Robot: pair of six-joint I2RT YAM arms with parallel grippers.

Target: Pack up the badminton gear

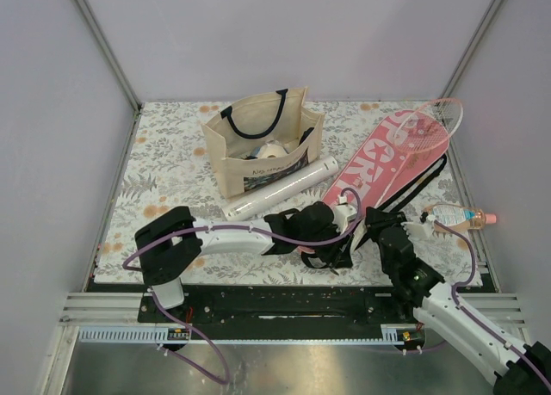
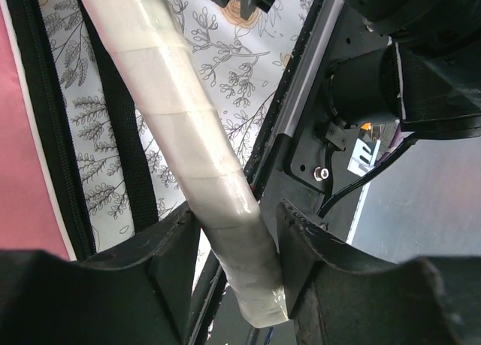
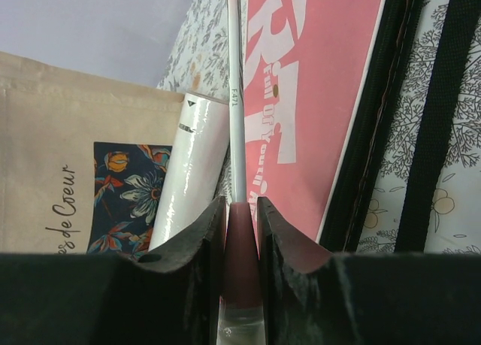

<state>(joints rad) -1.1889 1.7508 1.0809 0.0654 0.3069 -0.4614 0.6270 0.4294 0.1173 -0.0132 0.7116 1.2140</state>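
Note:
A pink-framed racket is held above the pink "SPORT" cover (image 1: 379, 167), its head (image 1: 435, 124) sticking out at the far right. My right gripper (image 3: 240, 202) is shut on the dark pink cone (image 3: 242, 247) where the thin shaft (image 3: 237, 97) meets the handle. My left gripper (image 2: 239, 213) has a white wrapped racket handle (image 2: 188, 134) between its fingers near the butt end, and both fingers touch it. In the top view the left gripper (image 1: 334, 240) and right gripper (image 1: 372, 219) sit close together at the cover's near end. The long white tube (image 1: 280, 188) lies in front of the tote.
A beige tote bag (image 1: 258, 141) with black handles stands at the back centre, with something white inside. A small clear bottle with a pink cap (image 1: 456, 216) lies at the right. The cover's black strap (image 1: 422, 184) trails beside the cover. The table's black front rail (image 2: 301, 97) runs just beside the handle.

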